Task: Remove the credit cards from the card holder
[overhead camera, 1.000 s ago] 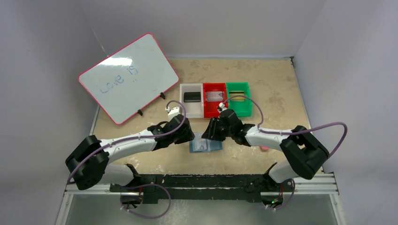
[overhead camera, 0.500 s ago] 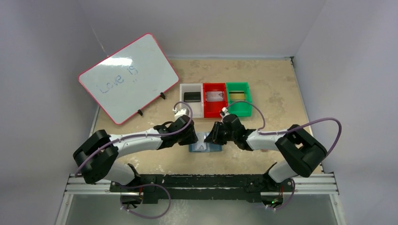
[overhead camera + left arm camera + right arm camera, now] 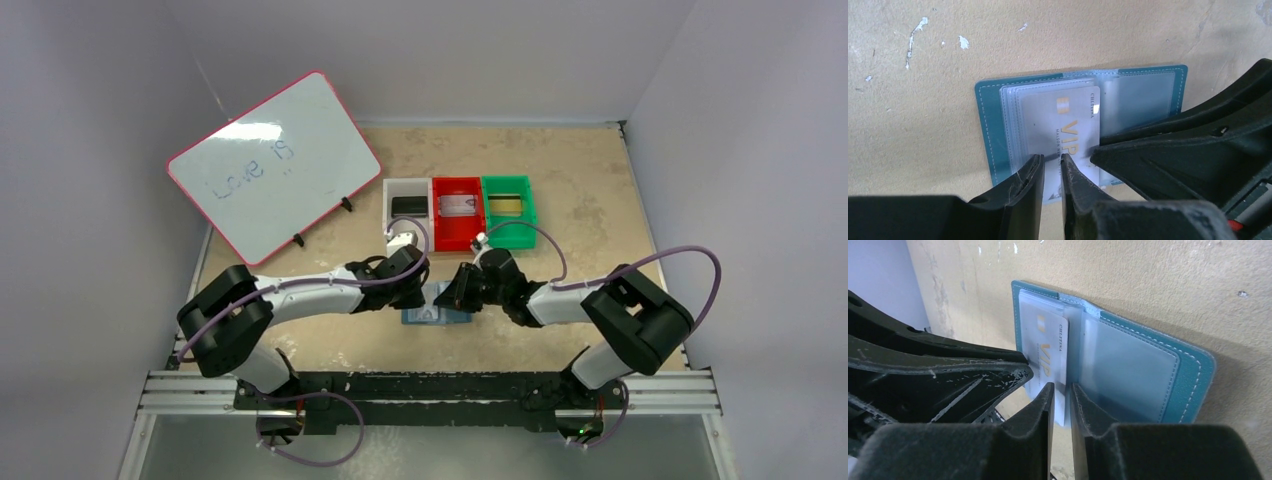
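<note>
Scuffed sandy table (image 3: 923, 100) underneath. Left claw (image 3: 1052, 161): nearly closed, only a thin slit between the tips, down at the near edge of a silvery card (image 3: 1063, 120) marked VIP. Right claw (image 3: 1060, 388): also narrowed to a slit, at the same card's edge, close beside the left one. Cannot tell whether either pinches it. Lies over one half of the blue card holder (image 3: 990, 125), spread open flat on the table. Farther back, side by side: white bin (image 3: 387, 200) with a black card (image 3: 408, 206), red bin (image 3: 458, 235) with a grey card (image 3: 458, 205), green bin (image 3: 510, 235) with a gold card (image 3: 506, 204). Left of those, a propped whiteboard (image 3: 275, 165).
</note>
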Tool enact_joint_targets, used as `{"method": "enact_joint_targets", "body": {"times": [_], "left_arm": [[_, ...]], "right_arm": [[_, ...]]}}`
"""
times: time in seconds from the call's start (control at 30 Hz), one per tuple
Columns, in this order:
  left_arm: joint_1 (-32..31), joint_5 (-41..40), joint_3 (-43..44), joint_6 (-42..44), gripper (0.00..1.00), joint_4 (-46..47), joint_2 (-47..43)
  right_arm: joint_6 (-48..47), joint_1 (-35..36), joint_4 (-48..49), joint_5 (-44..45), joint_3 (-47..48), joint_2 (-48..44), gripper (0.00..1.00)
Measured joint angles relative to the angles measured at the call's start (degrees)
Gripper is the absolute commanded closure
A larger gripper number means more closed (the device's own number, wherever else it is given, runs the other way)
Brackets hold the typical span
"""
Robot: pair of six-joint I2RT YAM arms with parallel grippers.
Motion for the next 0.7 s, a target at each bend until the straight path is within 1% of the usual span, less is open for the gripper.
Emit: {"method": "enact_joint_targets", "body": {"times": [0.17, 0.23, 0.27, 0.33, 0.37, 0.53, 0.7], "left_arm": [[-0.52, -1.36, 0.52, 0.02, 0.84, -0.7, 0.48], [-0.96, -2.05, 0.7, 0.02, 0.86, -0.74, 0.74], [-1.14, -2.4, 0.81, 0.04, 0.87, -0.83, 0.83], [-1.46, -3.13, 0.92, 0.04, 0.88, -0.96, 0.98], [-1.62, -3.54, 0.94, 0.04, 0.89, -1.07, 1.01], [-1.92, -5.27, 0.94, -0.02, 0.9, -1.53, 1.01], [-2.34, -6.58, 0.94, -0.07, 0.9, -1.68, 1.01]], "right_arm": [[1.31, -0.15, 1.7, -0.11, -0.09, 0.52, 0.79], [2.03, -0.44, 3.17, -0.5, -0.31, 1.6, 0.88], [2.34, -0.59, 4.2, -0.98, -0.59, 2.12, 0.9], [3.1, -1.09, 5.84, -1.66, -1.07, 3.19, 0.98], [3.43, -1.22, 6.67, -1.99, -1.11, 3.72, 1.0], [4.74, -1.22, 8.87, -2.36, -2.08, 3.96, 1.0], [5.38, -1.16, 7.78, -1.18, -3.67, 1.01, 1.0]]}}
